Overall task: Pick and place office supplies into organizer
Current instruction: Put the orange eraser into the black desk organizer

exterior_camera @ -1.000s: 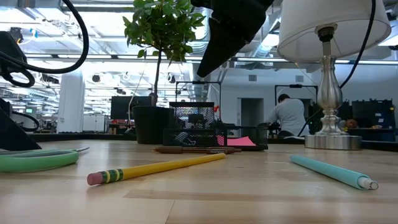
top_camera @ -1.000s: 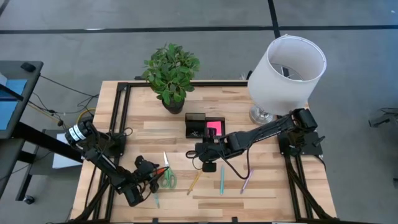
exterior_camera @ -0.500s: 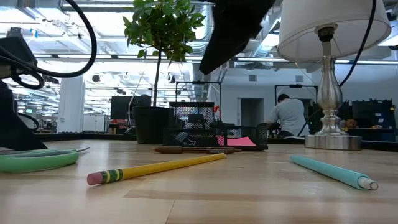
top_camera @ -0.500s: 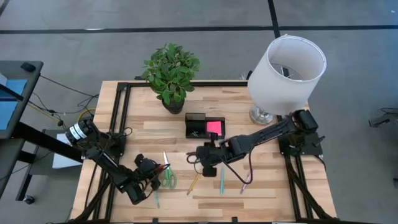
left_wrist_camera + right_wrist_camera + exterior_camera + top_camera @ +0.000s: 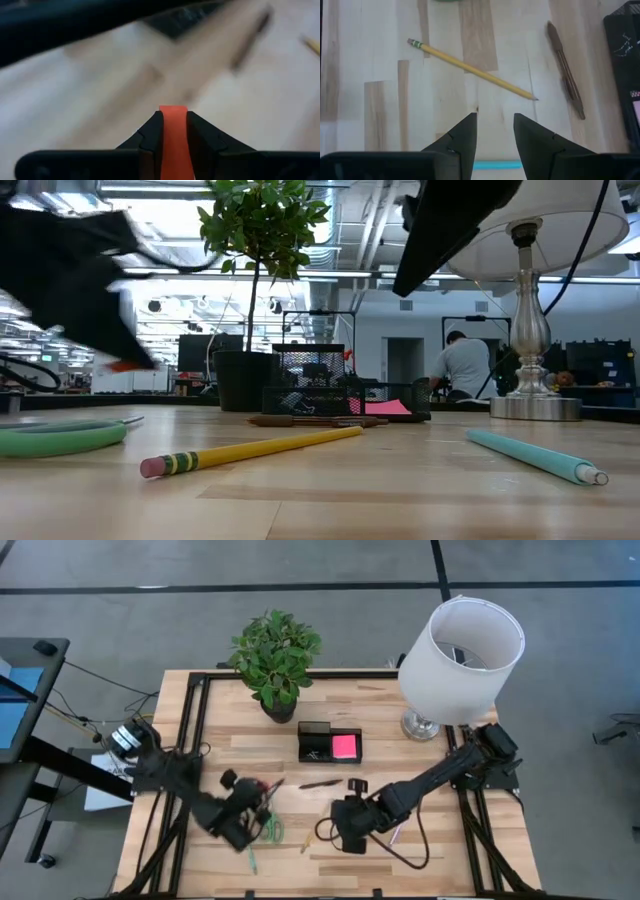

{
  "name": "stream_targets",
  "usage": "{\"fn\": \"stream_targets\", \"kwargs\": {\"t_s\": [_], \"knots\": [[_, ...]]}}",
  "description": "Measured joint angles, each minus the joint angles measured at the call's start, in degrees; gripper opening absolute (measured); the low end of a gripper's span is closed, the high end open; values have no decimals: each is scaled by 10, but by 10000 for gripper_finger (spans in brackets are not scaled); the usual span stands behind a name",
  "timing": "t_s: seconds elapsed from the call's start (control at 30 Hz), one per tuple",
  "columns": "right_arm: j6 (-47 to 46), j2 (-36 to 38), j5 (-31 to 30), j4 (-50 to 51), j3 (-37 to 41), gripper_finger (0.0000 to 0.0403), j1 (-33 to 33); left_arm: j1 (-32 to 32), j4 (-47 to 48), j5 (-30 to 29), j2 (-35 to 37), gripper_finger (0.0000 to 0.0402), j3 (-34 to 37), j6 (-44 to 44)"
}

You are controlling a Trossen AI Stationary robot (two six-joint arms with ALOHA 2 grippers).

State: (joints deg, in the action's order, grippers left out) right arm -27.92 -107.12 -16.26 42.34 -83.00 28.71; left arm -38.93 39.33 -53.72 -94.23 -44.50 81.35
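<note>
Now: left pincer (image 5: 173,131) clamped on red bit (image 5: 173,145), lifted at counter's (image 5: 500,845) eight o'clock; right pincer (image 5: 495,131) parted, empty, above teal pen (image 5: 495,164). Organizer (image 5: 330,743) at twelve. Risk: narrow grip, fast swing, possibly dropping bit short.

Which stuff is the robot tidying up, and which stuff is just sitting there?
Tidying:
organizer
yellow pencil
teal pen
green scissors
dark pen
red bit

Just there:
plant
lamp
pink sticky-note pad

Pale matt wood table (image 5: 440,860), black wire-mesh organizer (image 5: 345,392)
</note>
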Motion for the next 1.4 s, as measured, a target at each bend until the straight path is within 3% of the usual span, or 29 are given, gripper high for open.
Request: {"fn": "stream_targets", "kwargs": {"t_s": [0.13, 0.27, 0.37, 0.43, 0.6, 0.77, 1.1, 1.4], "knots": [[-12, 0, -15, 2, 0, 121, 13, 91, -76, -16, 34, 55, -10, -205], [-20, 0, -19, 1, 0, 121, 21, 189, -243, 10, 44, 55, -10, -472], [-35, 0, -21, -1, 0, 121, 21, 260, -396, 113, 42, 55, -10, -626], [-47, 0, -21, 0, 0, 121, 20, 299, -471, 194, 39, 55, -11, -674], [-66, 0, -22, 6, 1, 121, 21, 368, -505, 287, 40, 55, -11, -728], [-66, 0, -22, 9, 9, 121, 20, 387, -497, 353, 18, 56, -10, -753], [-67, 0, -23, 3, 9, 121, 19, 386, -547, 322, -60, 66, -11, -785], [-67, 0, -23, 3, 9, 121, 19, 388, -562, 319, -63, 122, -11, -777]]}}
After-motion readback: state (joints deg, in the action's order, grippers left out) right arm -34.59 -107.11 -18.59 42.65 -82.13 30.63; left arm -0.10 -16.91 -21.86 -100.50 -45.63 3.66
